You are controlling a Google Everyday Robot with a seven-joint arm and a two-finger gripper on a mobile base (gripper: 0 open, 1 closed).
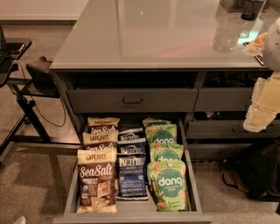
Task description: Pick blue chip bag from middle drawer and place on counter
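Observation:
The middle drawer [194,183] is pulled out, with three rows of snack bags in it. The middle row holds navy "Kettle" bags. The front blue chip bag [131,177] stands upright and reads "Sea Salt & Vinegar", with two more behind it. The glossy pale-grey counter [153,35] tops the cabinet above. My gripper [261,109] shows as pale cream parts at the right edge. It is to the right of the drawer and higher than it, above counter height, apart from every bag.
Tan "SeaSalt" bags [97,181] fill the left row and green "dang" bags [168,183] the right. A closed drawer front with a dark handle [131,101] is above. A dark bag [253,175] lies on the floor at right, a black stand [22,87] at left. Objects [249,8] sit on the counter's far right.

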